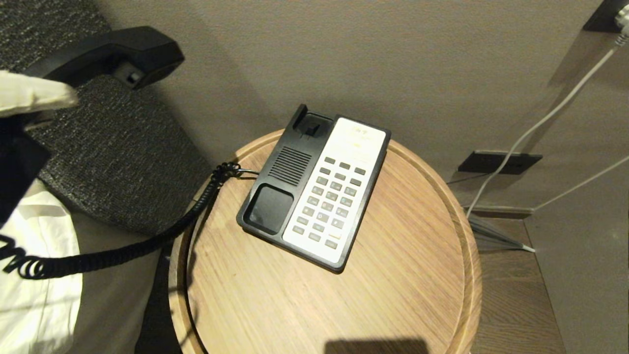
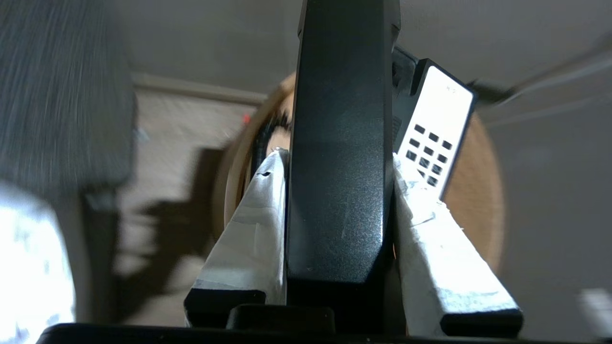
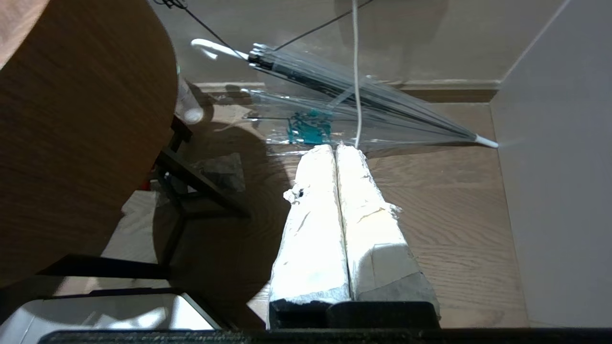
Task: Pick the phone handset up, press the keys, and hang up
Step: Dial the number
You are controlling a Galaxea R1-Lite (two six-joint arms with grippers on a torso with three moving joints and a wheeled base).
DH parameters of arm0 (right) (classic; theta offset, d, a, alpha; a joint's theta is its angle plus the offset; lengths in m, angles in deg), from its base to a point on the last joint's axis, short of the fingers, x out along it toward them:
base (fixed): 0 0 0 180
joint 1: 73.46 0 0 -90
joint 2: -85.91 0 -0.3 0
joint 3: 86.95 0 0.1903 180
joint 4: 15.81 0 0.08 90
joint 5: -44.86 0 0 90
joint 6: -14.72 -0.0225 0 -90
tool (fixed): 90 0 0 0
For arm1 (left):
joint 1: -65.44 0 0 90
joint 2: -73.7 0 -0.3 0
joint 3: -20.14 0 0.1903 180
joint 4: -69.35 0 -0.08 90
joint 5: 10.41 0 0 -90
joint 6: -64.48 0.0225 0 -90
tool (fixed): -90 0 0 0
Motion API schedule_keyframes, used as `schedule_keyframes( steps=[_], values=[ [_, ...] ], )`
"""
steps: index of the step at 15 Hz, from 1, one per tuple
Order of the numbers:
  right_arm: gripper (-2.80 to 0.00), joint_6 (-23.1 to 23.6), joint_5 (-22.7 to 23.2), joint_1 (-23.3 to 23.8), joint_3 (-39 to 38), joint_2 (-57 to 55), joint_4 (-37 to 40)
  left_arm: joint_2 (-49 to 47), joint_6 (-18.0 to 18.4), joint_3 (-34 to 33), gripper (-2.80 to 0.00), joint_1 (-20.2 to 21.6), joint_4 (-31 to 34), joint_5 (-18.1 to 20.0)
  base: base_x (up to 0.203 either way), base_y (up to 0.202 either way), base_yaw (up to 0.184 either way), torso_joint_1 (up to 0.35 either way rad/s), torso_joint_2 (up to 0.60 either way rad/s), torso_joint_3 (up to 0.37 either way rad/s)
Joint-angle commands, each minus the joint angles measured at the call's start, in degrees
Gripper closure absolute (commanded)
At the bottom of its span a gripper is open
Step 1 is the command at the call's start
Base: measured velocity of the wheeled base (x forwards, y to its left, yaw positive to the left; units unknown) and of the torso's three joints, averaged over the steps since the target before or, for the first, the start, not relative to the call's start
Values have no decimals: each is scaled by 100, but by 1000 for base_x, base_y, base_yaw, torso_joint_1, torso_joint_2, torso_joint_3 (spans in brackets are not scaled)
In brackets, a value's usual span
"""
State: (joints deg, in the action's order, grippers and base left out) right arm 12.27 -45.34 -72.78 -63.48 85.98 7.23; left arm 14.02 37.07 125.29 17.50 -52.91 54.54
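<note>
We have the phone handset (image 1: 118, 51) up in the air at the far left of the head view, well clear of the table (image 1: 417, 275) and off to the left of the phone base (image 1: 314, 191). Our left hand (image 2: 339, 157) pinches it across its middle: in the left wrist view the taped fingers (image 2: 253, 224) press flat against both sides of the black body, and the handset's long axis runs straight out along the line of the hand. Its coiled cord (image 1: 123, 250) sags from the middle of the base's left side, over the table's rim and away to the left.

The base lies slanted on the round wooden table, the empty cradle along its left side and the keypad (image 1: 331, 201) along its right (the keys themselves sit uncovered and free to reach). So the keys lie to the right of and below the held handset.

Our right hand (image 3: 338, 153) hangs low beside the table over the floor, fingers pressed together and holding nothing, with a clear folded umbrella (image 3: 354, 95) lying beyond it. We judge that idle hand the natural one for pressing, since the left is occupied.
</note>
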Motion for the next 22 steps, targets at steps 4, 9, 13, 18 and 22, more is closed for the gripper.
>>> schedule_keyframes(
  steps=[4,9,13,18,22],
  values=[
    [0,61,21,2,-10,-7,-20,2316,-784,-2477,0,1,-1508,46,0,0,0,0,0,0],
    [0,77,92,2,316,-7,50,3151,-407,-3317,0,-175,-2600,623,0,0,0,0,0,0],
    [0,-2,808,2,2754,-7,2053,3522,-388,-3509,0,-208,-2579,651,0,0,0,0,0,0],
    [0,-165,2839,2,3638,-193,3052,3770,-396,-3778,0,-190,-2585,659,0,0,0,0,0,0],
    [0,-322,3001,15,4160,-2539,2133,3726,-379,-3783,0,-190,-2594,634,0,0,0,0,0,0]
  ],
)
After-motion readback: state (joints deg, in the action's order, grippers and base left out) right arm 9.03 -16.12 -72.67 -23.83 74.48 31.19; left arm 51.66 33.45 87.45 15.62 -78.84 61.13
